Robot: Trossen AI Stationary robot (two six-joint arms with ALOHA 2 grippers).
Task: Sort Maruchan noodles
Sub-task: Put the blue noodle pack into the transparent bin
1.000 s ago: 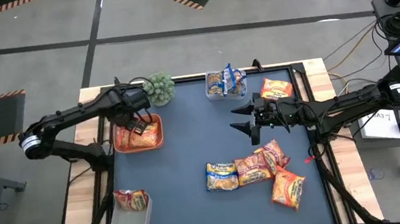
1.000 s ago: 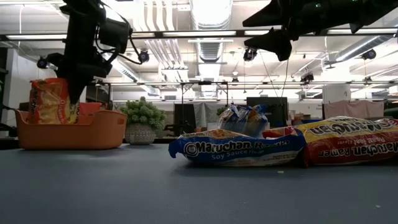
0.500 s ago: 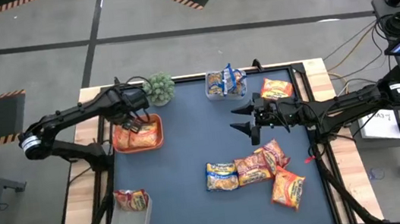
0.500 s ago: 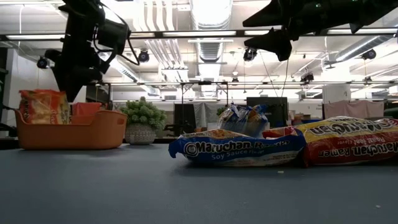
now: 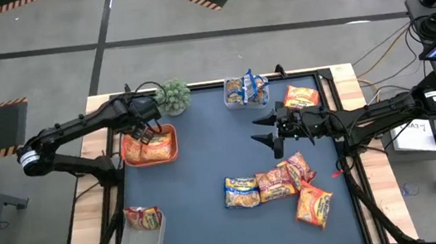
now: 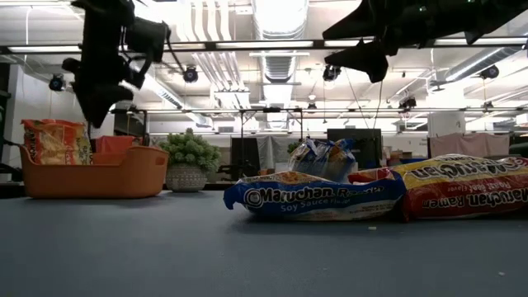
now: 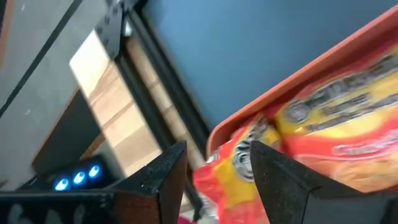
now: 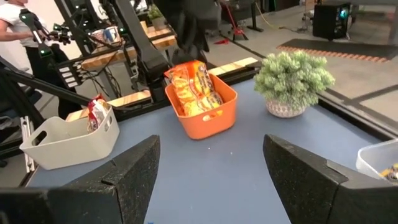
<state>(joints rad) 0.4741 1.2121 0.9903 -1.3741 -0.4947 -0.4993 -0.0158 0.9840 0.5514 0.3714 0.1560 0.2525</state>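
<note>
The left hand (image 5: 146,133) is held open and empty just above the orange tray (image 5: 170,153) near the bench's (image 5: 205,223) far left corner. Orange-yellow Maruchan noodles (image 6: 56,142) are stood in that tray, their lower parts hidden by its wall. The right hand (image 5: 265,129) is held open in mid-air over the bench's middle. More packets (image 5: 276,186) lie clustered towards the near right edge, overlapped so that some labels are cut off.
</note>
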